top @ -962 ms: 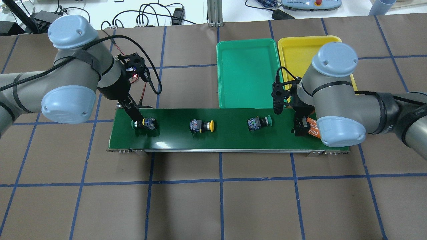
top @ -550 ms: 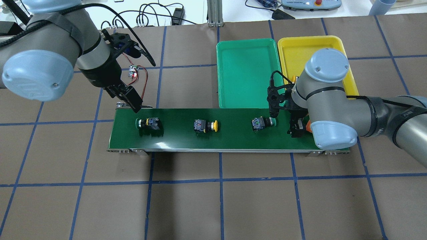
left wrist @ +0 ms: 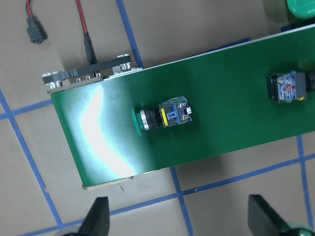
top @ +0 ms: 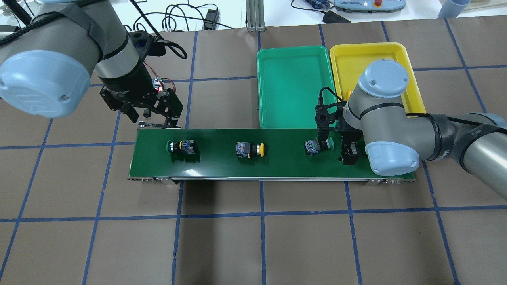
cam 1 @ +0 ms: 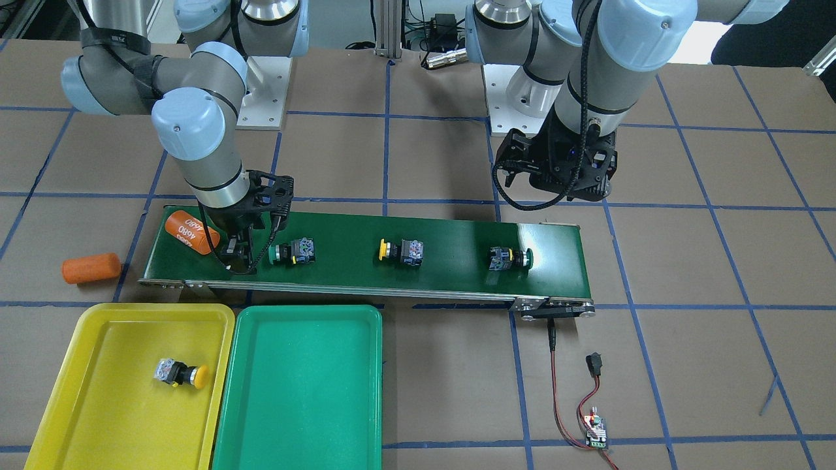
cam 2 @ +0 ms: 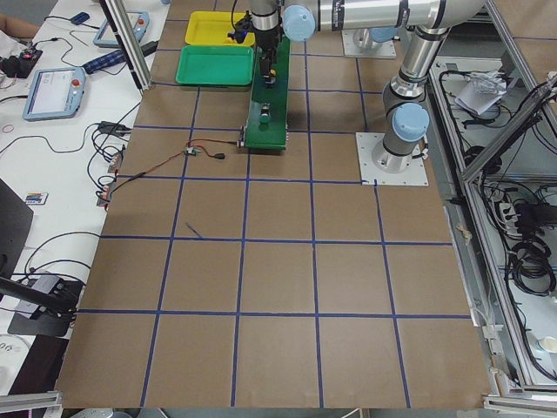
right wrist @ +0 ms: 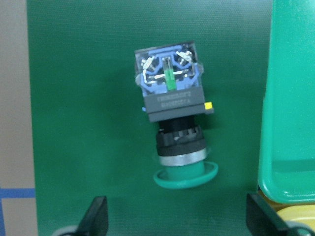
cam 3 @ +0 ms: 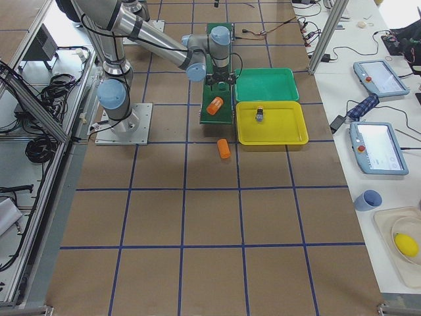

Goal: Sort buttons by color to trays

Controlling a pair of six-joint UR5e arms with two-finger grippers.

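Brown-papered bench with blue grid tape; dark green belt across mid-frame, carrying 3 buttons. 1 yellow button already in yellow tray, lower left of front view; green tray beside it. Right pincer spread wide, holding nothing, low over green button nearest trays. Left pincer likewise wide and bare, high above green button at belt's far end. Risks, by judgement: rounded cap rolling out on closing; belt travel shifting target; wrist nudging orange cylinder.
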